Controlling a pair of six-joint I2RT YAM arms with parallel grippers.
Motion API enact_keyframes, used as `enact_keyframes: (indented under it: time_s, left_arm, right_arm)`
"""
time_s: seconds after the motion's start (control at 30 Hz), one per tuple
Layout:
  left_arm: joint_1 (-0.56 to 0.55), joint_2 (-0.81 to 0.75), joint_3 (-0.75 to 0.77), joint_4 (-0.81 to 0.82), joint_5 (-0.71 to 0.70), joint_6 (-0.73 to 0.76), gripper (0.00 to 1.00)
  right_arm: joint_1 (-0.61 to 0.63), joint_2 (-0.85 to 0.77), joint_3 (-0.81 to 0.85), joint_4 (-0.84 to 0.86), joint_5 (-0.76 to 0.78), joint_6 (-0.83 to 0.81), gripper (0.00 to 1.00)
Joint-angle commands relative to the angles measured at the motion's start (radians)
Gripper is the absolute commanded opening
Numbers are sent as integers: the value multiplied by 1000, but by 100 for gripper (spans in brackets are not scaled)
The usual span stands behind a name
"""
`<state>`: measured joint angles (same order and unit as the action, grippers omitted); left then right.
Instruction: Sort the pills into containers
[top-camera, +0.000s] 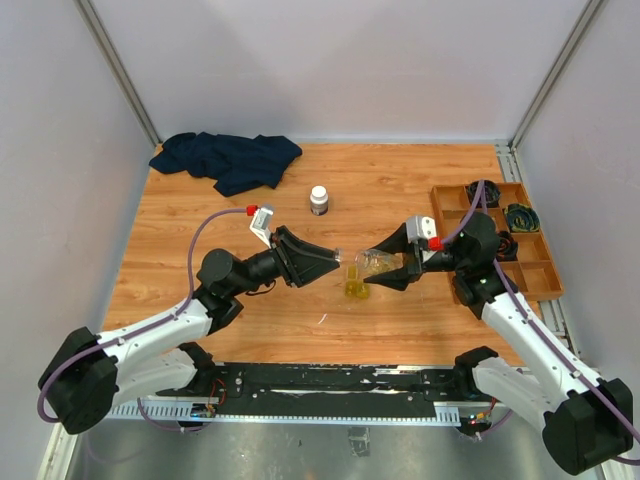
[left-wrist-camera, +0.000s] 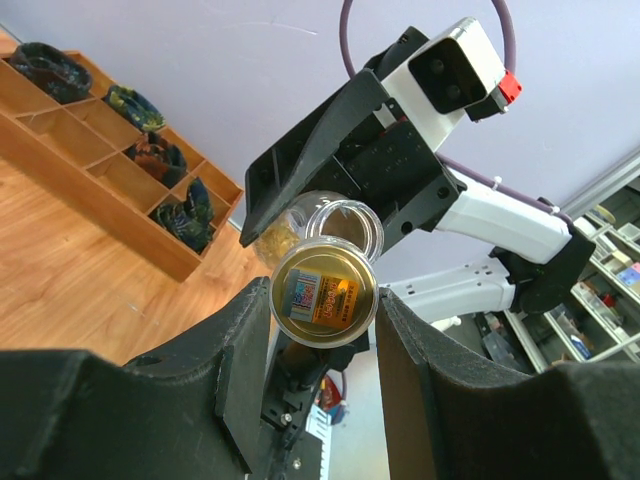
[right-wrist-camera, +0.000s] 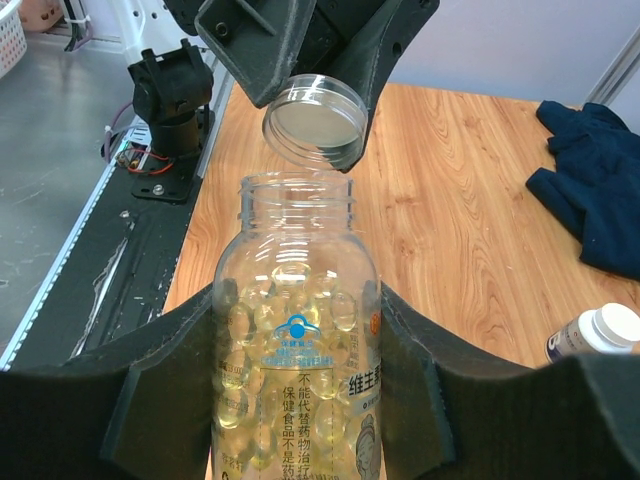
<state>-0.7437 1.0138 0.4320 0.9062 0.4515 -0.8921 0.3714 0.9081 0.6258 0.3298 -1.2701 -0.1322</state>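
Note:
My left gripper (top-camera: 338, 259) is shut on the small clear amber-tinted vial (left-wrist-camera: 323, 295) and holds it above the table. In the left wrist view I see its labelled bottom. Its open mouth (right-wrist-camera: 315, 122) faces the open neck of a clear bottle (right-wrist-camera: 297, 350) full of yellow softgel pills. My right gripper (top-camera: 388, 268) is shut on that bottle (top-camera: 376, 262), tilted toward the vial, with the two mouths almost touching. The flat translucent yellow case (top-camera: 356, 288) lies on the table just below them. I cannot tell whether any pills are in the vial.
A white-capped bottle (top-camera: 319, 200) stands behind the grippers. A dark blue cloth (top-camera: 230, 160) lies at the back left. A brown wooden compartment tray (top-camera: 500, 240) with dark coiled items sits at the right edge, behind my right arm.

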Motion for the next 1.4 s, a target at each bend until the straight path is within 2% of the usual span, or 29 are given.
enact_keyframes:
  time_s: [0.0,1.37]
  left_arm:
    - [-15,6,17,42,-19,11,20]
    - [-63,35,24,42,-74,24,20]
  right_arm:
    - [19,-8,26,-6,11,-34,1]
    - [37,-2,38,-63,27,-84,1]
